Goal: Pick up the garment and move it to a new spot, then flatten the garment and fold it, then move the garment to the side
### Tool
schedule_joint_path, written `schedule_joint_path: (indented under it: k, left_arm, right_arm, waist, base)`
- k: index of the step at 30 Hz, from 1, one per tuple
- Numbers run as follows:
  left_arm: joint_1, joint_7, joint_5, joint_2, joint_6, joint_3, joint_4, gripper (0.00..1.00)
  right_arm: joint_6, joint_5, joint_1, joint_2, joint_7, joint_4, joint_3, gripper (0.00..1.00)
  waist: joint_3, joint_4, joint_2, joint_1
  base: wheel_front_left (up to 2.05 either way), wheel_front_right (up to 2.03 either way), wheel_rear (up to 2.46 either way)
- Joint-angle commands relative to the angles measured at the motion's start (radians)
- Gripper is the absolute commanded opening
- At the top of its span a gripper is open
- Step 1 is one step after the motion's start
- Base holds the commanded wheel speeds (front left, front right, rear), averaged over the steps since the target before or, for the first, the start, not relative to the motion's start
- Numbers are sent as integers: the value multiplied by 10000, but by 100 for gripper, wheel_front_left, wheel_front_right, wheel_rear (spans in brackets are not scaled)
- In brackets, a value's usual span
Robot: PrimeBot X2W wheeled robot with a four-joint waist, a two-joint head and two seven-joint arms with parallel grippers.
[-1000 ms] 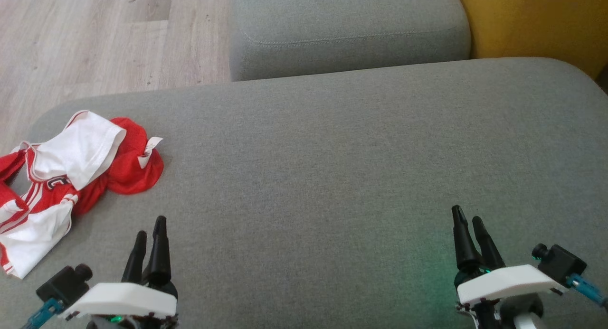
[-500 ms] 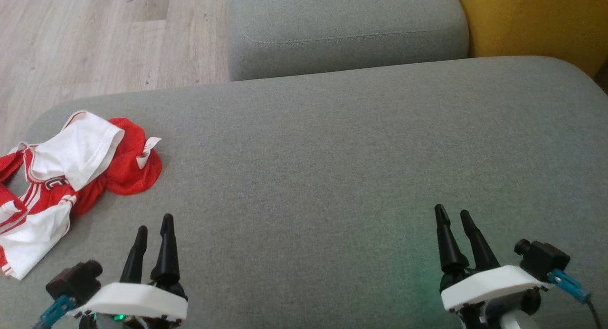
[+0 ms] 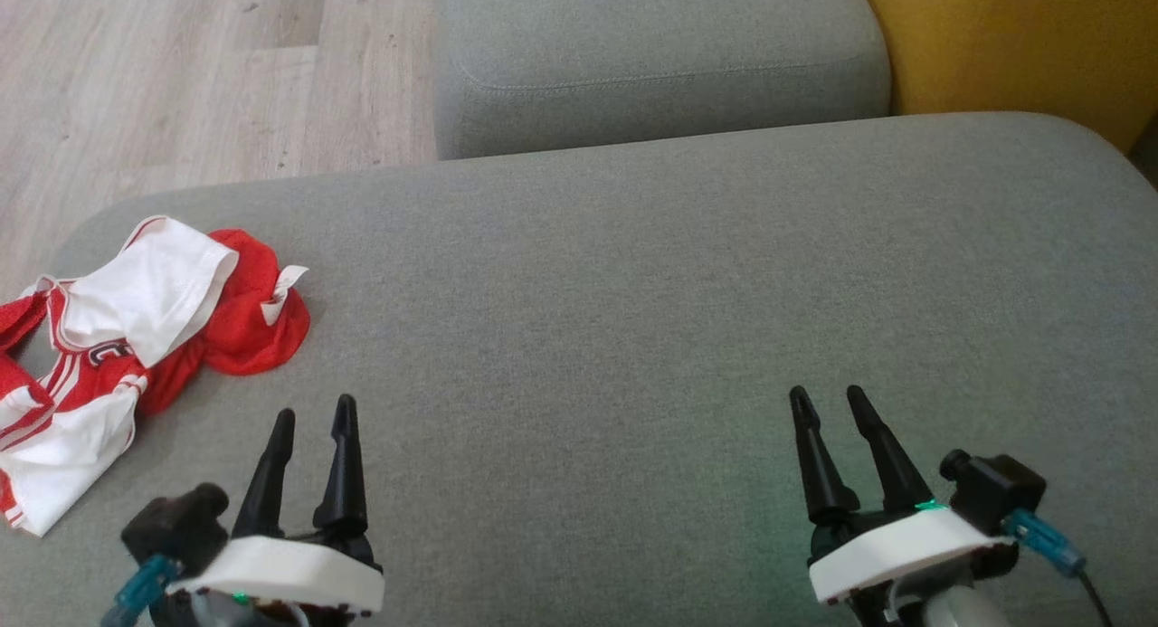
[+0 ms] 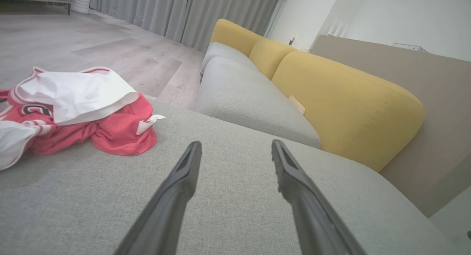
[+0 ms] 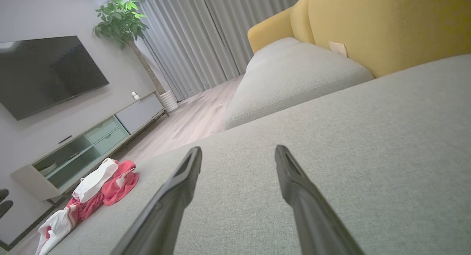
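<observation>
Both arms drifting inward since earlier frame. Crumpled garment (image 3: pixel 136 337) lying at seat cushion's (image 3: pixel 633 292) left edge, long axis running near-left to far-right. Nearer left hand (image 3: pixel 314 408) hovering over seat cushion's near-left, spread wide, empty; garment sitting ahead-left of it. Farther right hand (image 3: pixel 826 393) hovering near-right, likewise wide, empty.

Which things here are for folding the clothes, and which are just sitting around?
For the job:
- red-and-white garment, crumpled
- left gripper, open
- right gripper, open
- grey sofa seat, under the garment

Just around:
- yellow backrest
- TV
- plant
- cabinet
- curtains
</observation>
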Motion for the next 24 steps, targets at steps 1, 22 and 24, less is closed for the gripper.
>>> schedule_joint_path:
  k: [1, 22, 24]
  left_arm:
    - [-239, -149, 351, 123, 66, 176, -456, 100]
    - [157, -764, 2422, 157, 120, 39, -566, 100]
    - [185, -822, 2633, 161, 120, 42, -590, 100]
  right_arm:
    - [-6, -354, -599, -44, -181, -409, 281, 100]
    - [-7, -2408, -483, -54, -801, -402, 442, 100]
    - [-7, -2613, -481, -55, -860, -410, 470, 100]
  waist:
    - [-15, 13, 0, 0]
    - [-263, 84, 0, 0]
    - [-276, 79, 0, 0]
  base:
    - [0, 0, 0]
    - [0, 0, 0]
    - [0, 0, 0]
